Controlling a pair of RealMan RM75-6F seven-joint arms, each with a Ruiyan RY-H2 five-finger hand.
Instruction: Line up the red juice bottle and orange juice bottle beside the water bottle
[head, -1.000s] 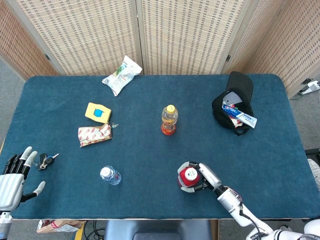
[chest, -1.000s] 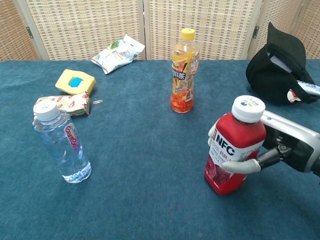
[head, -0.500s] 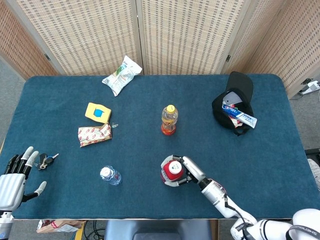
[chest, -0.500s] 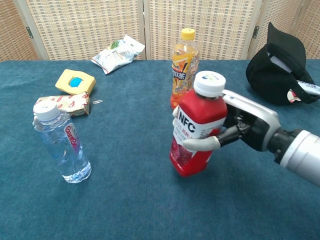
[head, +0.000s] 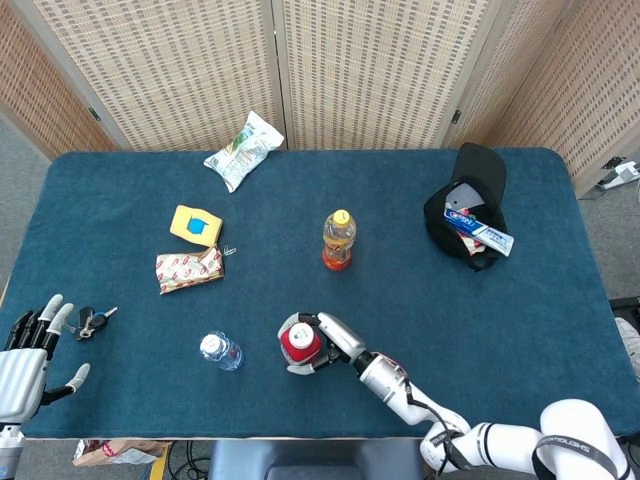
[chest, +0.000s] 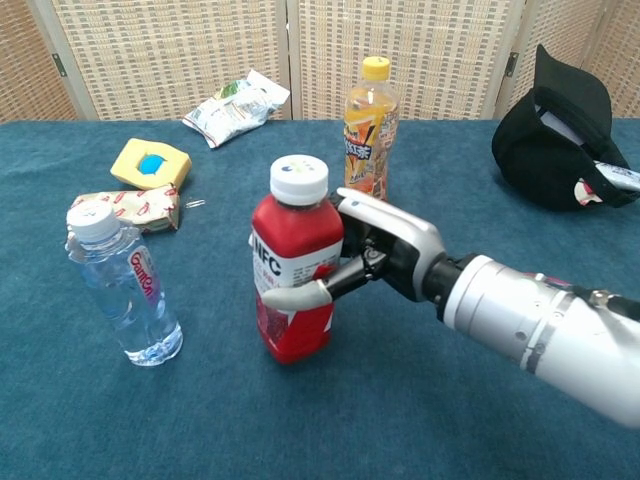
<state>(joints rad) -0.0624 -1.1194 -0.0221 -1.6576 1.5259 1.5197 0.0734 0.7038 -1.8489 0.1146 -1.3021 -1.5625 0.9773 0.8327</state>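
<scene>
My right hand (chest: 375, 257) (head: 328, 340) grips the red juice bottle (chest: 293, 275) (head: 297, 344), upright, a short way right of the clear water bottle (chest: 122, 288) (head: 220, 351). From the chest view I cannot tell whether its base touches the cloth. The orange juice bottle (chest: 367, 110) (head: 338, 240) stands farther back near the table's middle. My left hand (head: 28, 360) rests at the front left corner with fingers spread, holding nothing; the chest view does not show it.
A yellow box (head: 195, 225), a red-and-white packet (head: 188, 269) and a snack bag (head: 243, 150) lie at the back left. A black cap with a toothpaste tube (head: 470, 215) sits at the right. Keys (head: 95, 321) lie by my left hand.
My right hand has carried the red juice bottle leftward across the front of the table, from the right of centre to close beside the water bottle. The left hand has stayed put.
</scene>
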